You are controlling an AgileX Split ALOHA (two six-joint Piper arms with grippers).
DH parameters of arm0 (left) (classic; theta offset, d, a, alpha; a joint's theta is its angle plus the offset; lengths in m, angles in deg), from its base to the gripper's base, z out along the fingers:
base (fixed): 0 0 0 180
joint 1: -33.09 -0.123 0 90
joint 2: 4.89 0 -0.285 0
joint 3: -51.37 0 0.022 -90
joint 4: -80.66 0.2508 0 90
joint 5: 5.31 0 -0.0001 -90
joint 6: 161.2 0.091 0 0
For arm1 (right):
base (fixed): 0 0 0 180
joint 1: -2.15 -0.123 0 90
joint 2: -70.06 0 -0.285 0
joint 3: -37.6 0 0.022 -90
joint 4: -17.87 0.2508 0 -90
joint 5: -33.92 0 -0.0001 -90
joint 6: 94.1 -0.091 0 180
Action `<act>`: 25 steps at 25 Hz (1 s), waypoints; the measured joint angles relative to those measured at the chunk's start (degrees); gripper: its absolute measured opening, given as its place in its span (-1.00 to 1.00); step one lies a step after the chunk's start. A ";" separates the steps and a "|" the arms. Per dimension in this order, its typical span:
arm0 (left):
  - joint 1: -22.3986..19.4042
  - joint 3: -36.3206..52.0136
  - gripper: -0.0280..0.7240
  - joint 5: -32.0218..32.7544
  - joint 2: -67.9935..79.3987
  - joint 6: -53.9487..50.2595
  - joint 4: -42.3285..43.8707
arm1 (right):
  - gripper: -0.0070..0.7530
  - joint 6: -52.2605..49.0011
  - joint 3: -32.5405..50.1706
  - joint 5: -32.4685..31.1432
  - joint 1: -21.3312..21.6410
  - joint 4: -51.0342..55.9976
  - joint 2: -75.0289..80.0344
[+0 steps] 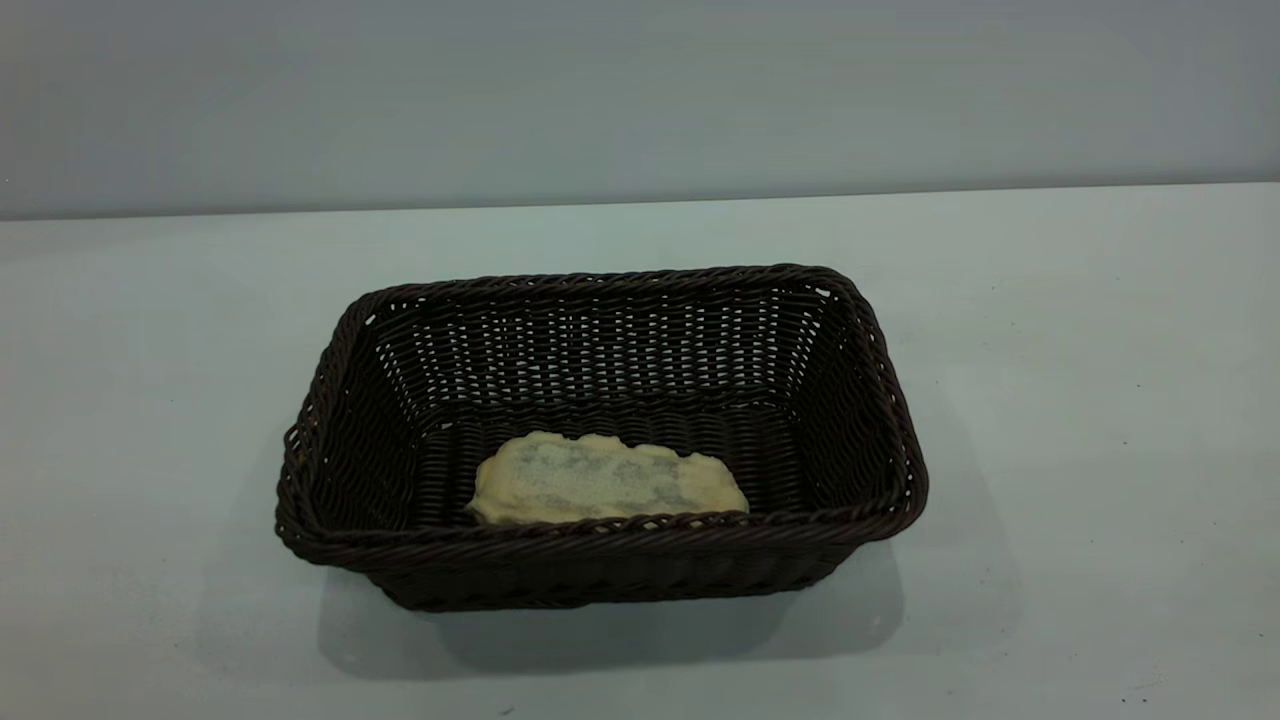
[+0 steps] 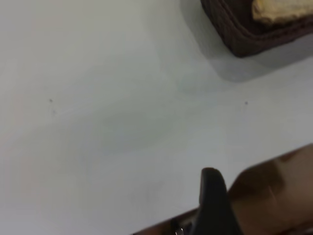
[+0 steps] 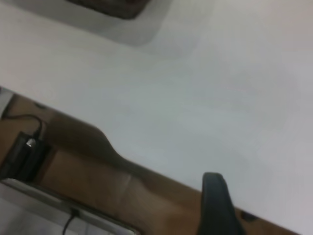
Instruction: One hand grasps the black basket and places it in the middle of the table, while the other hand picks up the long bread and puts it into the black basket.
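Note:
The black basket [image 1: 600,440] stands on the table [image 1: 1080,400] near its middle. The long bread [image 1: 608,480] lies inside it on the basket floor, near the front wall, with its flat pale smudged underside up. Neither arm shows in the exterior view. In the left wrist view my left gripper [image 2: 211,196] hangs over the table's edge, far from the basket's corner [image 2: 254,29] and the bread [image 2: 281,11]. In the right wrist view my right gripper [image 3: 215,196] is also at the table's edge, with a basket corner [image 3: 115,7] far off.
The pale table stretches on all sides of the basket. A brown floor lies beyond the table edge [image 3: 122,161] in both wrist views. A black box with a cable [image 3: 24,152] sits on the floor below the right arm.

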 joint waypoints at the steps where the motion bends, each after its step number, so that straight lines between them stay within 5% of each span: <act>1: 0.00 0.02 0.51 0.00 0.00 0.00 -0.06 | 0.33 -0.60 0.00 0.00 0.00 -0.59 0.00; 25: 0.00 0.02 0.51 0.00 0.00 2.31 -3.62 | 0.33 -7.25 0.89 1.62 0.00 -6.07 0.00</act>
